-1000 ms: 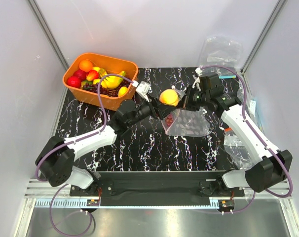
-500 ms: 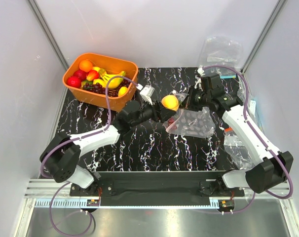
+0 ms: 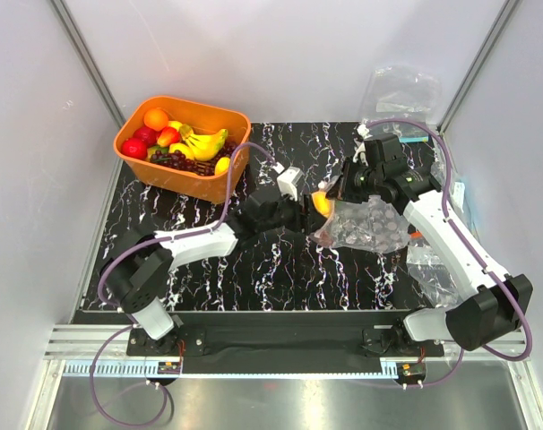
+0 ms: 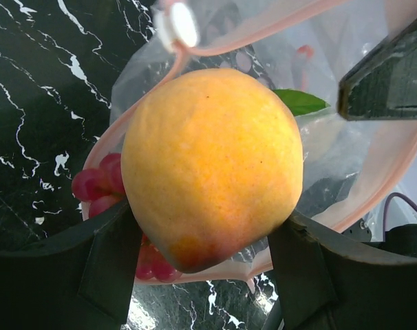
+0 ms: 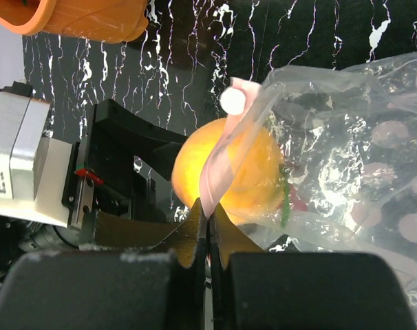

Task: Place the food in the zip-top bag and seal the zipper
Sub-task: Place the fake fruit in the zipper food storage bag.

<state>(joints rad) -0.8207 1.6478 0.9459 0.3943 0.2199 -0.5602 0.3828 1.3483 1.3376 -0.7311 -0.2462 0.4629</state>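
**Item: peach** (image 4: 212, 165). Yellow-orange, blushing pink at its lower end. It sits at the mouth of the zip-top bag (image 3: 366, 224), partly past the lip.
**Grip:** the left tool (image 4: 205, 271) is clamped on the peach, one finger on each flank.
**Container:** the bag is clear and crinkled and rests on the tabletop (image 3: 280, 260). Red fruits (image 4: 98, 185) are already inside.
**Orientation:** the mouth faces the left arm. The long axis runs across the tabletop, with the closed end toward the right side.
**Zipper** (image 5: 215, 172): the pale pink strip is unsealed and bowed into an open loop around the peach.
**Holder:** the right tool (image 5: 210, 230) is pinched together on the upper zipper strip, lifting that lip.
**Step in hand:** loading, judged mid-insertion.
**Next move calls for:**
- a push deeper along the bag's axis until the peach clears the strip;
- spreading the left fingers and backing out without dragging the lip.

Sealing is not yet begun.
**Surroundings:** an orange basket (image 3: 204, 186) with more fruit stands well apart at the far left.
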